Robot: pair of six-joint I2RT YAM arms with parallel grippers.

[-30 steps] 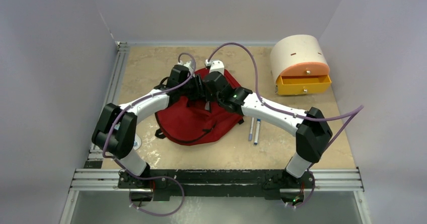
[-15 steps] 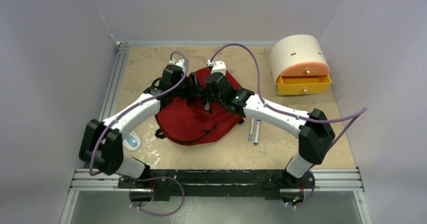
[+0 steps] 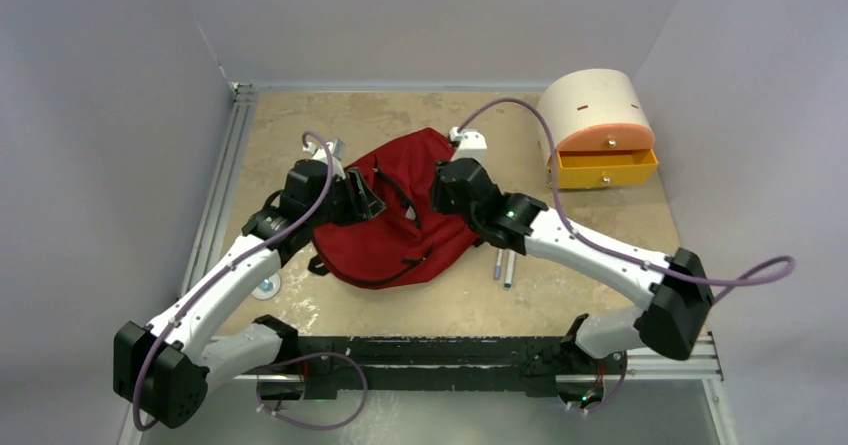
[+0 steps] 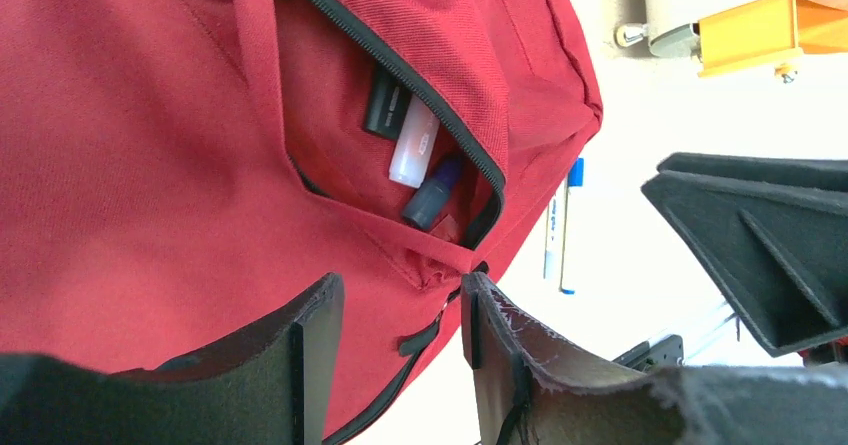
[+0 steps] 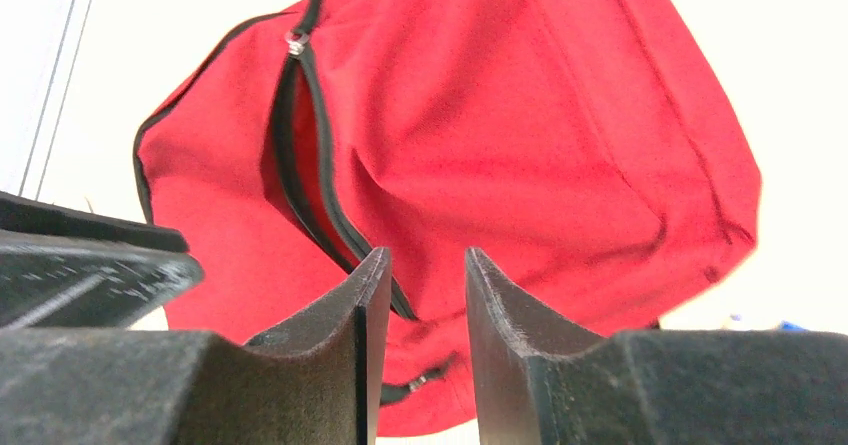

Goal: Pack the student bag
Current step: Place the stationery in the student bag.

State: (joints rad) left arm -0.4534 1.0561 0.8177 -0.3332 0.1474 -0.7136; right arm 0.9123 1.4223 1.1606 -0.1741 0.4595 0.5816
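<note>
left wrist shows you markers [image 4: 412,150] inside the student bag [image 4: 150,165] pocket; two pens [image 4: 556,230] wait on the table [image 3: 610,215]; left gripper [image 4: 400,310], right gripper [image 5: 425,280] parted, empty.

White-shelled left arm [image 3: 218,283] and right arm [image 3: 590,250] have black joints [image 3: 680,310] and purple cables [image 3: 505,101].

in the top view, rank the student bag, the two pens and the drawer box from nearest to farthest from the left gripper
1. student bag: directly under the left gripper, in the middle of the scene.
2. two pens: lying just past the bag's right edge, towards the near side.
3. drawer box: far right, at the back.
</note>
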